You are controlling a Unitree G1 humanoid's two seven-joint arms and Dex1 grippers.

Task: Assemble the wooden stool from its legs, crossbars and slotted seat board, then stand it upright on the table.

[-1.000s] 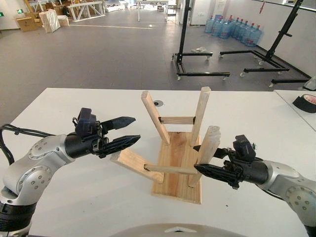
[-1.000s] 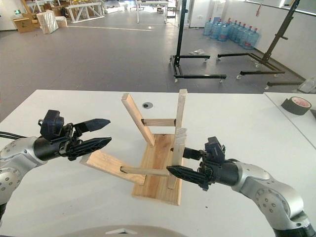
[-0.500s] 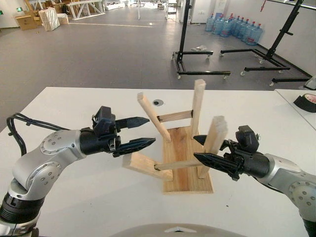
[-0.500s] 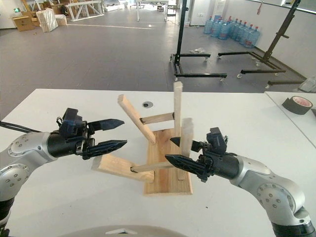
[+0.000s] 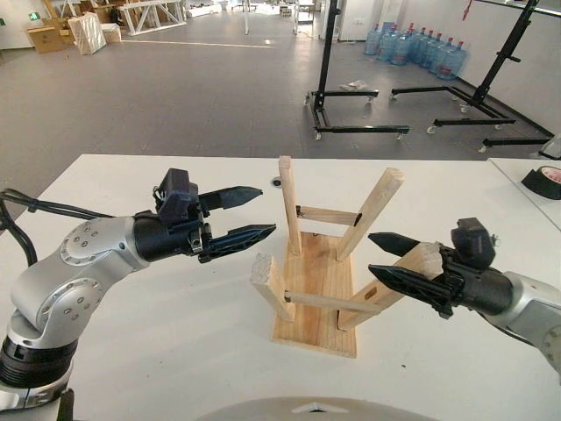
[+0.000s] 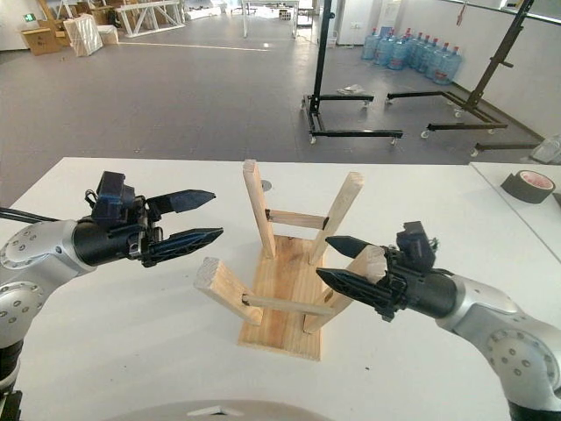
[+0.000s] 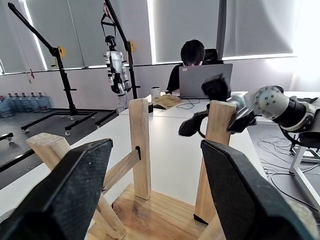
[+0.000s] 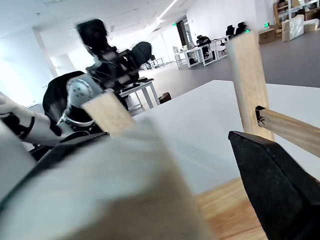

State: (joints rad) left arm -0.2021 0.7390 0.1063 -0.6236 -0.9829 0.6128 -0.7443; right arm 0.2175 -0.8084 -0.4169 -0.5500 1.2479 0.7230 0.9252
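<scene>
**A:** Item one?

**B:** Stool (image 5: 317,263), wooden, assembled. It is upside down near the middle of the white worktop (image 5: 149,342).

**A:** Parts?

**B:** Seat board (image 5: 302,331), lying flat on the worktop. Four legs point up and splay outward. The far left leg (image 5: 288,206) is nearly upright. The far right leg (image 5: 372,213) leans right. The near left leg (image 5: 272,285) leans left. The near right leg (image 5: 359,311) leans right. The far crossbar (image 5: 327,215) joins the two far legs. The near crossbar (image 5: 320,301) joins the two near legs.

**A:** Left gripper (image 5: 267,209)?

**B:** It is in the air to the left of the stool, near the far left leg and apart from it, pointing towards it. Jaws spread, holding nothing. In the left wrist view its fingers (image 7: 75,185) sit wide apart on either side of the legs farther off.

**A:** Right gripper (image 5: 369,252)?

**B:** It is on the right side of the stool. Jaws spread, with the top end of the near right leg between them, close to the base of the fingers. In the right wrist view one finger (image 8: 272,180) stands clear of the wood.

**A:** Sundries?

**B:** One dark roll of tape (image 6: 529,186), on the adjoining surface at far right, well apart from the stool.
</scene>
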